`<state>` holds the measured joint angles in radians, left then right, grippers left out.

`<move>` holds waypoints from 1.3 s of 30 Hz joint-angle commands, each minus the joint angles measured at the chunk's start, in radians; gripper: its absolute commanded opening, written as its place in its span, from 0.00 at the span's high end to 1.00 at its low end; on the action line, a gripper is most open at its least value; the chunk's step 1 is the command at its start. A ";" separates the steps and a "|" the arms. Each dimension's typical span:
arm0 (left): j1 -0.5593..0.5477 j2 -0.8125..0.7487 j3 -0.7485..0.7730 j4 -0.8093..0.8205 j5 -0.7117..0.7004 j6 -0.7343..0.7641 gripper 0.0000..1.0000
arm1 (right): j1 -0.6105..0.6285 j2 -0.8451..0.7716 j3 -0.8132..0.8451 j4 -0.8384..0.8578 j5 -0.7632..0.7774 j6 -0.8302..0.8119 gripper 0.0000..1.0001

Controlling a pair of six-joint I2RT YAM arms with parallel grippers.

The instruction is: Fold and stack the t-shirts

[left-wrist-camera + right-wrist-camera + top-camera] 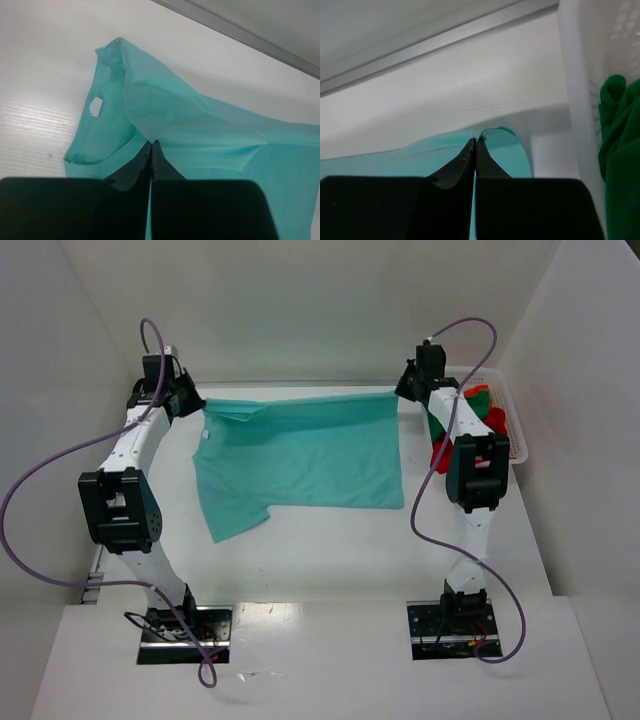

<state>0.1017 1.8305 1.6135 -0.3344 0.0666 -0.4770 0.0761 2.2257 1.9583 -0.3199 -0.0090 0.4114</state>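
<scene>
Item: teal t-shirt [300, 455], one, lying on the white table [330, 560] toward its far side, between the two arms. Long axis runs left to right: collar end to the left, with a small white label [96, 106] inside the neckline, and hem end to the right. One short sleeve [232, 520] sticks out toward the near edge at the left. The other sleeve cannot be made out among the folds along the far edge. The far edge is raised off the table and stretched between the grippers; the rest lies flat. Left gripper [151, 150]: jaws pressed together on a fold of the cloth just beside the collar. Right gripper [476, 145]: jaws pressed together on the far right corner of the cloth. White plastic basket [517, 435]: at the far right, just beside the right arm, holding a dark green t-shirt [620, 150] and red cloth [440, 455]. The contents are bunched, partly hidden behind the arm and cut off in the right wrist view, so their number cannot be told.
</scene>
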 commanded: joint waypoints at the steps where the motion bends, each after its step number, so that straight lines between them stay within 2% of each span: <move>1: 0.012 -0.057 -0.043 0.029 0.006 0.000 1.00 | -0.013 -0.118 -0.079 0.079 0.020 0.018 1.00; 11: 0.012 -0.094 -0.194 0.075 0.006 -0.028 1.00 | -0.013 -0.228 -0.294 0.116 -0.022 0.069 1.00; 20: 0.030 -0.076 -0.242 0.097 -0.004 -0.028 1.00 | -0.013 -0.340 -0.510 0.156 -0.022 0.102 1.00; 32: 0.030 -0.085 -0.291 0.097 0.035 -0.028 1.00 | -0.004 -0.362 -0.651 0.206 -0.060 0.132 1.00; 39: 0.039 -0.094 -0.320 0.077 0.035 -0.018 1.00 | -0.004 -0.362 -0.680 0.225 -0.060 0.141 1.00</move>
<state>0.1314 1.7882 1.3048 -0.2626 0.0914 -0.5011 0.0742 1.9209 1.2900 -0.1627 -0.0750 0.5426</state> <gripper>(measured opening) 0.007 0.007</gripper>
